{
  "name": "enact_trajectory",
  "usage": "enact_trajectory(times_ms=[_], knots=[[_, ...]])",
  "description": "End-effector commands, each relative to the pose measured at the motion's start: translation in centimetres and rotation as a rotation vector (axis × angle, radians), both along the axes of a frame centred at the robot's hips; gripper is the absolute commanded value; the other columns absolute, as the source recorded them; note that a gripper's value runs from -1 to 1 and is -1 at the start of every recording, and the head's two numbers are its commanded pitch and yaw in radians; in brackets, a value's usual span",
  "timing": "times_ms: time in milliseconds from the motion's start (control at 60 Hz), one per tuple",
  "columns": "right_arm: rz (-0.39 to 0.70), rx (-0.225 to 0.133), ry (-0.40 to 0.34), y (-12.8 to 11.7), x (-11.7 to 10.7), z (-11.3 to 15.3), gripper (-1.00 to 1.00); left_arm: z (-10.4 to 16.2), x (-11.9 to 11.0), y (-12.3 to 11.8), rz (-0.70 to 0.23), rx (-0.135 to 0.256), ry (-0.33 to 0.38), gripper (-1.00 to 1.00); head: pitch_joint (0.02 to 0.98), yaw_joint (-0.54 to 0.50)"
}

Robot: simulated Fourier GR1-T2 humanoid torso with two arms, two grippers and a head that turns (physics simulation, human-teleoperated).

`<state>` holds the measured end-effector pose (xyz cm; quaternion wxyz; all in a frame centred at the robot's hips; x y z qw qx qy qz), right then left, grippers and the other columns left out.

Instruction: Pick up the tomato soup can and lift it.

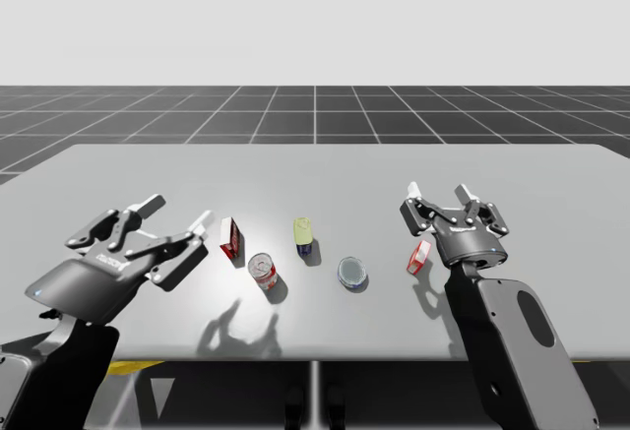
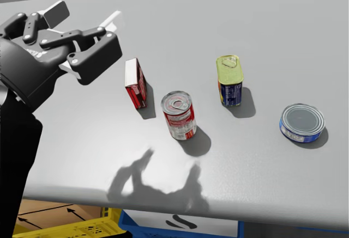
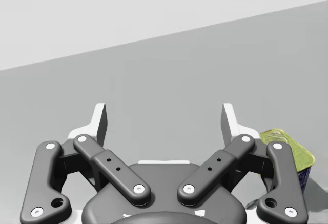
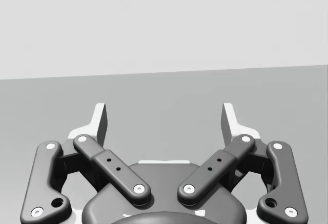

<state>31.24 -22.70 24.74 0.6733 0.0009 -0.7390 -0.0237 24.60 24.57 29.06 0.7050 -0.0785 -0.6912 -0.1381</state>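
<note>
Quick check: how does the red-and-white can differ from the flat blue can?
The red-and-white can is tall and narrow; the flat blue can is low and wide. The red-and-white can stands nearer my left gripper, the flat blue can farther to my right. Both stand upright on the table, untouched.

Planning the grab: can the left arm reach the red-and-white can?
Probably, going round: the red box stands between the open left gripper and the red-and-white can, whose near side is free.

Grey surface (image 1: 551, 184): red box (image 1: 230, 238) upright at left; red-and-white can (image 1: 263, 272) nearer, just right; yellow-topped can (image 1: 304, 236) farther; flat blue can (image 1: 351, 273) right; small red-and-white box (image 1: 418, 257) rightmost.
</note>
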Motion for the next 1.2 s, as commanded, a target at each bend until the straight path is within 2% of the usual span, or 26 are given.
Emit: enact_trajectory(times_ms=[17,167,250,433,567,700,917,1200], knots=[[-0.007,-0.002,0.000,-0.1,0.0,0.0,-1.00,0.4,-4.0,-0.8,-0.095,0.047,0.038,-1.00,0.878,0.23],[-0.013,-0.013,-0.007,-0.1,0.0,0.0,-1.00,-1.0,-6.0,-0.8,-0.137,0.101,0.066,-1.00,0.877,0.23],[-0.012,-0.009,-0.005,0.0,0.0,0.0,-1.00,-2.2,-6.7,-0.8,-0.160,0.112,0.096,-1.00,0.875,0.23],[-0.009,0.001,-0.004,0.0,0.0,0.0,-1.00,-5.4,-7.7,-1.2,-0.219,0.081,0.186,-1.00,0.877,0.23],[-0.009,0.003,-0.005,0.1,0.0,0.0,-1.00,-7.9,-7.5,-1.7,-0.234,0.078,0.250,-1.00,0.876,0.23],[-0.008,0.008,-0.006,0.0,0.0,0.1,-1.00,-10.6,-6.4,-2.4,-0.217,0.025,0.290,-1.00,0.876,0.23],[-0.005,0.012,-0.005,0.0,0.0,0.1,-1.00,-12.6,-4.2,-3.6,-0.205,-0.001,0.332,-1.00,0.879,0.23],[-0.003,0.011,-0.006,0.0,0.0,0.1,-1.00,-14.0,-1.4,-5.9,-0.174,-0.029,0.365,-1.00,0.880,0.22]])
